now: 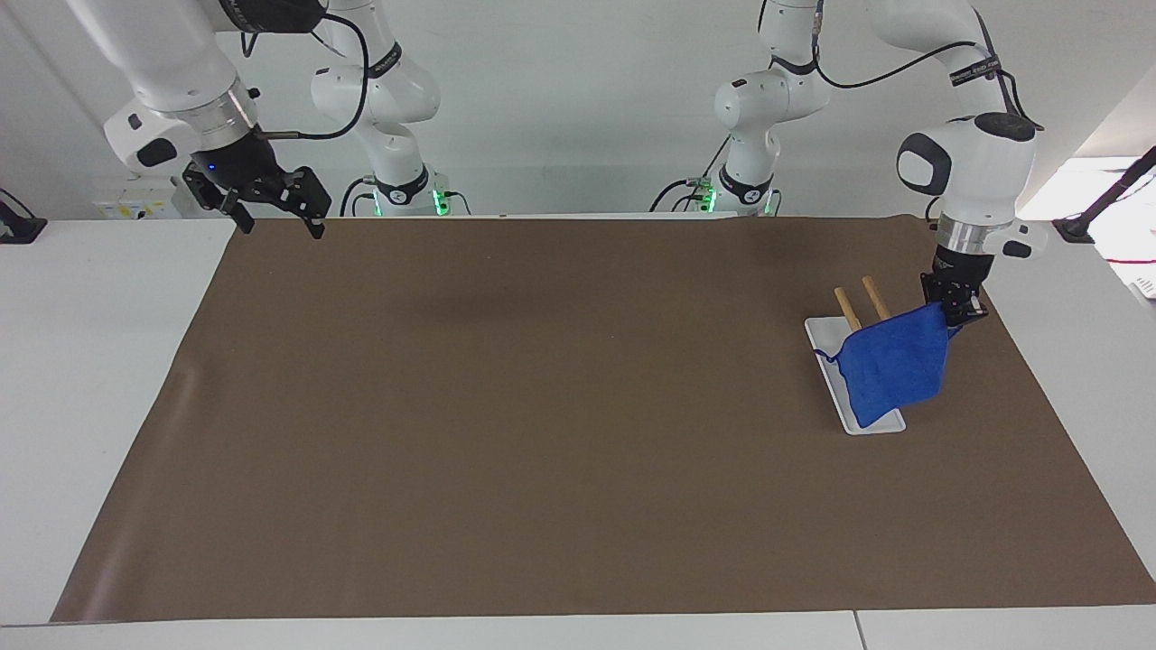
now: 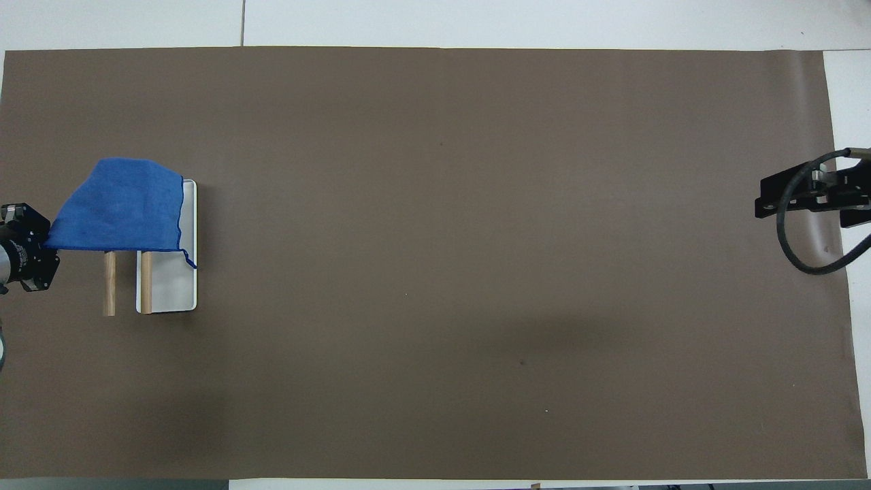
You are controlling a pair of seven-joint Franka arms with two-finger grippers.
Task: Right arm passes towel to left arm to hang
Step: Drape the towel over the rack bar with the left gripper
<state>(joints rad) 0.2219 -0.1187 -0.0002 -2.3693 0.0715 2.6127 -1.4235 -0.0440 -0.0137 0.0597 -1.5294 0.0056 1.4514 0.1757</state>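
Note:
The blue towel point(image 1: 894, 366) point(image 2: 119, 207) hangs by one corner from my left gripper point(image 1: 955, 311) point(image 2: 41, 248), which is shut on it. It slopes down from there across the farther half of the rack, covering that part of the two wooden rods point(image 1: 874, 298) point(image 2: 109, 282) and the white base point(image 1: 826, 348) point(image 2: 170, 289). The towel's small loop dangles over the base. The left gripper is beside the rack, toward the left arm's end of the table. My right gripper point(image 1: 278, 226) point(image 2: 806, 204) waits open and holds nothing, raised over the mat's edge at the right arm's end.
A brown mat point(image 1: 542, 406) covers most of the white table. My two white arms with green-lit bases point(image 1: 397, 194) point(image 1: 736, 194) stand at the robots' edge. The rack stands near the left arm's end of the mat.

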